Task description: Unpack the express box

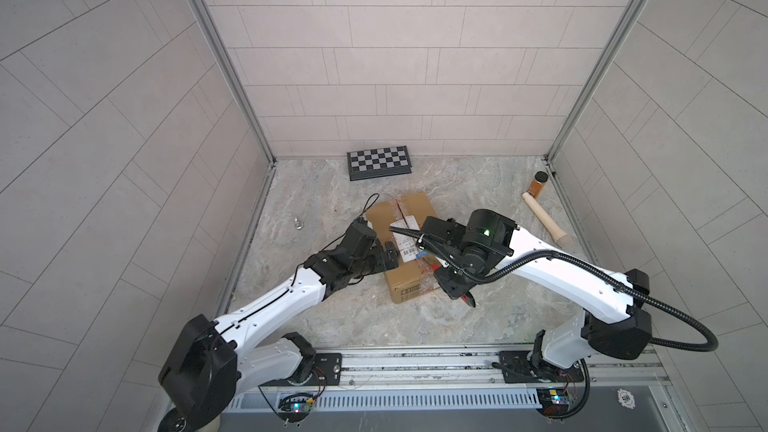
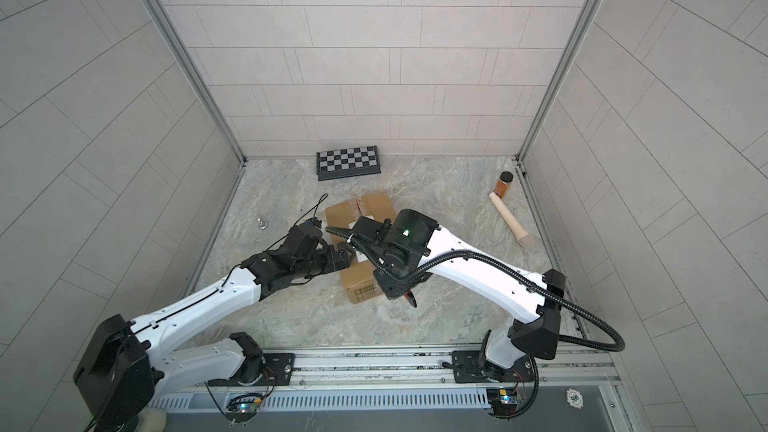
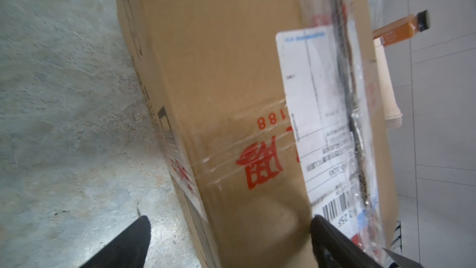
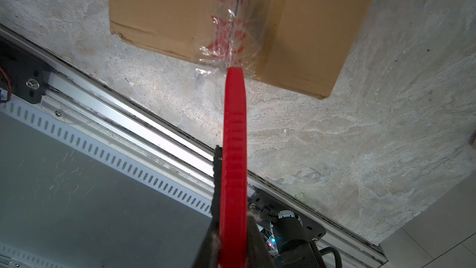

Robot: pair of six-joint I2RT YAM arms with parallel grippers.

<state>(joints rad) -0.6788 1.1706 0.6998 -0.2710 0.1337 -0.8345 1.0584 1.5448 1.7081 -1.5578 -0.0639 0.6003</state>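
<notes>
- Right wrist view: right fingers (image 4: 257,248) clamp a red cutter (image 4: 235,150), its tip at the taped seam (image 4: 229,34) on the express box (image 4: 167,9), at the edge nearest the rail.
- Left fingers (image 3: 128,243) wide, straddling a box edge (contact unclear).
- I'd brace the box first, cut shallow, track the seam.
- Box sits mid surface (image 1: 478,184), which is marbled; tiled walls (image 1: 395,76), checkered board (image 1: 380,162) at the back.

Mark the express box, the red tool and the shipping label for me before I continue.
express box (image 1: 413,205), in a top view, bare cardboard at the far end of its top face.
red tool (image 4: 235,137), right wrist view, middle of its handle.
shipping label (image 3: 306,81), left wrist view, its white field.
</notes>
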